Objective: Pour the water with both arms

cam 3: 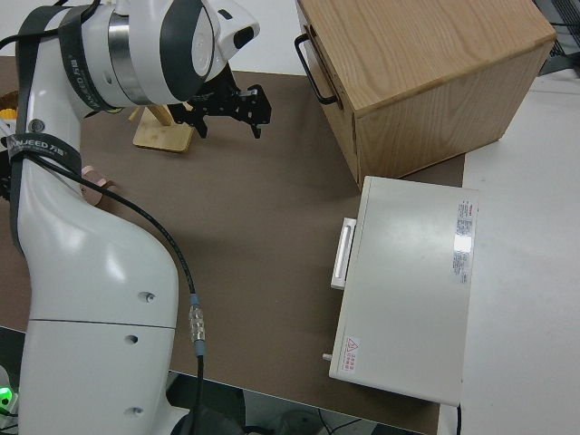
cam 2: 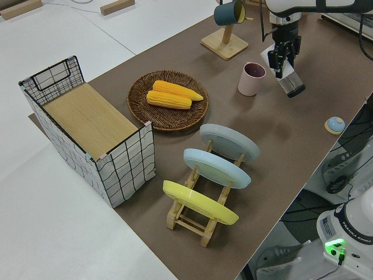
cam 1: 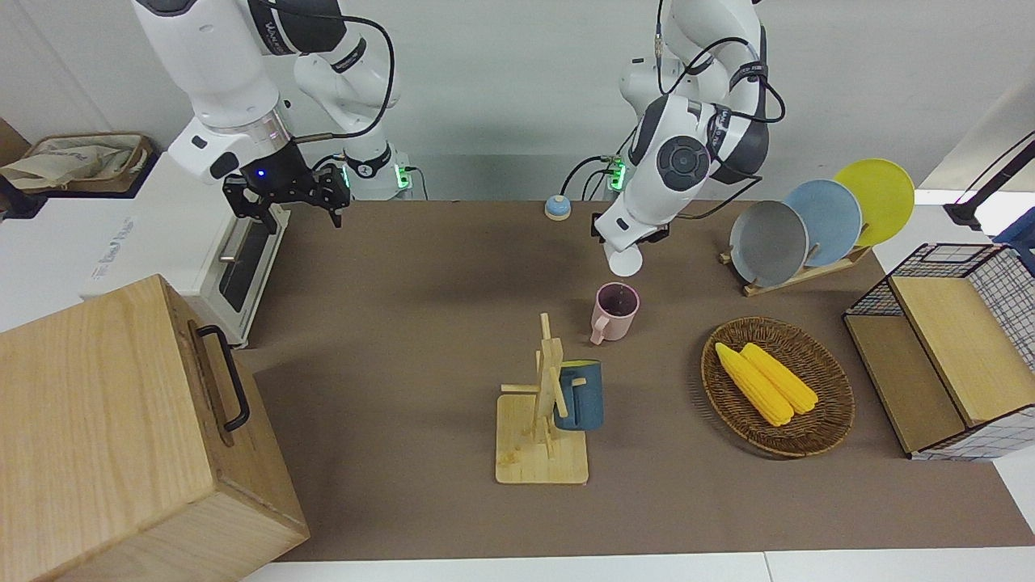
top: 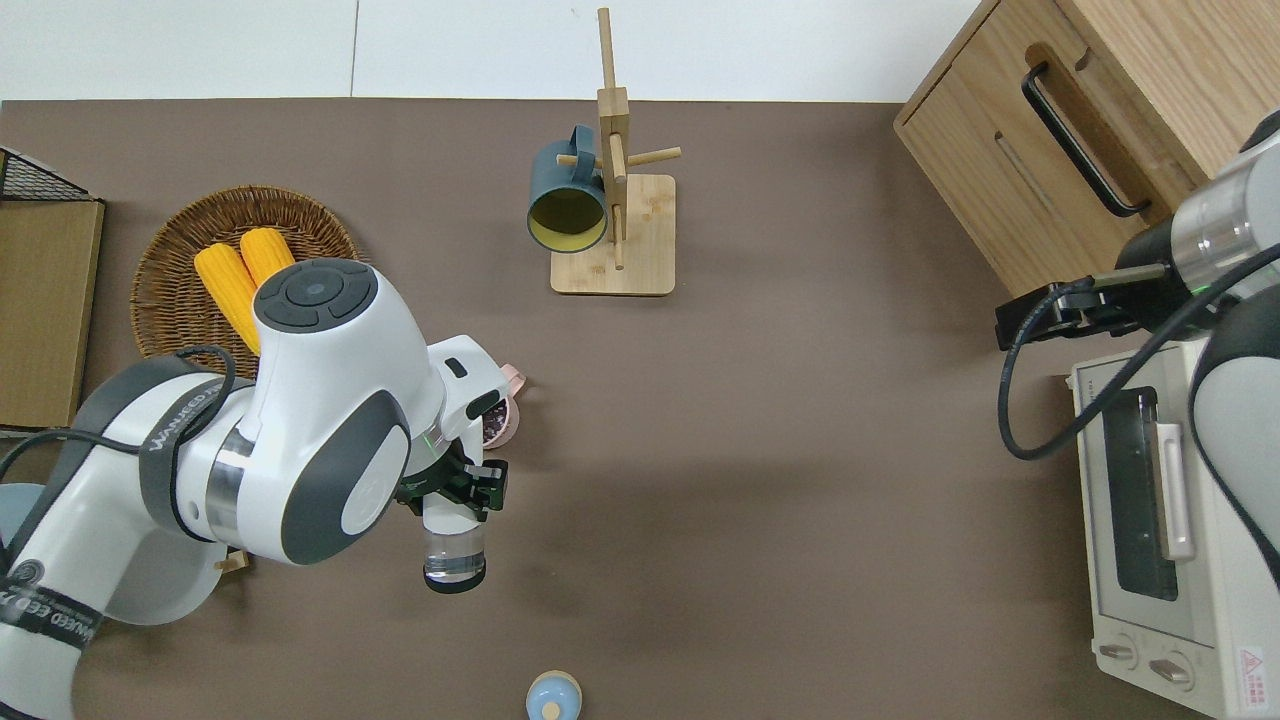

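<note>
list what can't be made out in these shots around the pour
- Pink mug: in the overhead view the left arm covers most of it.
- Water: too small to see any stream from the clear container in any view.
- Left gripper: in the front view its own wrist hides it.
- Right arm: parked, cut off by the overhead view's edge.
</note>
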Motion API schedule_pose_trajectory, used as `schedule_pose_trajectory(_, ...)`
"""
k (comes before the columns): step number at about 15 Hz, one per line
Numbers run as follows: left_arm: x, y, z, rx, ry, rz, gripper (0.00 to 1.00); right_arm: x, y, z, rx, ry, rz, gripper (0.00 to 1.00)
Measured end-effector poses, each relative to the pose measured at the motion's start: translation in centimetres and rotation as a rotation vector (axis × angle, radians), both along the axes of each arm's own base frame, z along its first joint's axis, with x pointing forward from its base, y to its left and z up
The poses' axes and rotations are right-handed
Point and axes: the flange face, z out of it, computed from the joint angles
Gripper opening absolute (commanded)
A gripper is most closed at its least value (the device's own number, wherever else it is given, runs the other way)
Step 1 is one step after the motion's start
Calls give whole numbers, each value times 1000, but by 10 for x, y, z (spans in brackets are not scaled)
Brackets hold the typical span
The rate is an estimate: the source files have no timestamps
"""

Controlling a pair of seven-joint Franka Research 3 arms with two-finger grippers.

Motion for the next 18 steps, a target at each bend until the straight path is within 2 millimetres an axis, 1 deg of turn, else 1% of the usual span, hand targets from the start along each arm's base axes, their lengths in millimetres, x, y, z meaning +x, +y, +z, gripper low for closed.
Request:
schedule_pose_trajectory(4, -1, -2, 2, -19, -76, 7, 0, 0, 0, 0, 0, 0, 0, 992)
schedule_pose_trajectory(8, -17, 0, 10, -37, -178, 15, 0, 0, 0, 0, 0, 0, 0, 992)
schedule_pose_trajectory(11, -28, 3, 14, -38, -208, 16, 0, 0, 0, 0, 0, 0, 0, 992)
schedule_pose_trajectory(14, -30, 4, 12, -36, -209, 17, 0, 0, 0, 0, 0, 0, 0, 992)
schedule_pose_trajectory(18, -29, 3, 10, -40, -229, 29, 0, 0, 0, 0, 0, 0, 0, 992)
